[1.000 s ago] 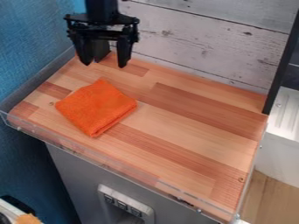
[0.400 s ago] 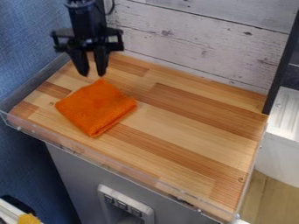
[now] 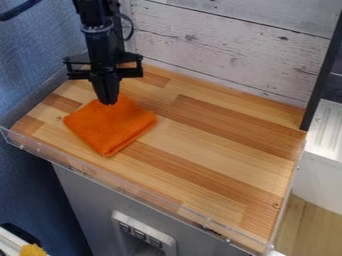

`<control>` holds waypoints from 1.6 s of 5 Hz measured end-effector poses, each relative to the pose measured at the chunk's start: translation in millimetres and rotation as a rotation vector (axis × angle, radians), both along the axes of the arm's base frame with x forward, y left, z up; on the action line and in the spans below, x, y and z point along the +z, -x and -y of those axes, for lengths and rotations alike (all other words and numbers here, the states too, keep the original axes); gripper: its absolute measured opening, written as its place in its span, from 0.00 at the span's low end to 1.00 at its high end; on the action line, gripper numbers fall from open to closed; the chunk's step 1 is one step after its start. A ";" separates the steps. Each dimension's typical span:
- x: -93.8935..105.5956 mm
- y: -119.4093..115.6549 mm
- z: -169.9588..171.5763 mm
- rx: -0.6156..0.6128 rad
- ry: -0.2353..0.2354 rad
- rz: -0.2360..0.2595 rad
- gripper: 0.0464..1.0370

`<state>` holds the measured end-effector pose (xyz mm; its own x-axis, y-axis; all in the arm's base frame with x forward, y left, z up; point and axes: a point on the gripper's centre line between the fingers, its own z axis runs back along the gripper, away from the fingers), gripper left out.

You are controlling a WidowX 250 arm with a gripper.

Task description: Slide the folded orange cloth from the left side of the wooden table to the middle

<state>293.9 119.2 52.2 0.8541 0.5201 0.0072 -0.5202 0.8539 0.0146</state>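
Observation:
The black gripper (image 3: 107,102) hangs down at the back left of the wooden counter, its fingers drawn together at the back corner of a folded orange cloth (image 3: 113,127). Its tips meet the cloth and cover part of that corner, where a pinch of fabric seems to be held. The rest of the cloth lies flat on the wooden surface (image 3: 214,145), in a rough square with layered edges at its front right.
A clear low rim (image 3: 147,192) runs along the counter's front. Whitewashed boards (image 3: 220,50) stand behind, a blue wall is at the left, and a black upright post (image 3: 323,75) rises at the back right.
The gripper has come left, then down and forward onto the cloth's back corner. Its fingers, apart before, have closed together. The cloth's main part has stayed in place.

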 end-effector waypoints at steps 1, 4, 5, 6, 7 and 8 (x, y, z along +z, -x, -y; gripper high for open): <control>-16.6 -0.9 -1.4 -0.005 0.002 -0.022 0.02; -40.6 3.2 2.7 -0.017 0.017 -0.020 0.02; -42.7 0.0 14.1 -0.051 0.031 -0.010 0.02; -43.8 -4.4 31.8 -0.115 0.039 0.001 0.02; -44.0 -11.7 54.5 -0.207 0.039 0.017 0.02; -43.9 -16.9 76.1 -0.293 0.038 0.025 0.02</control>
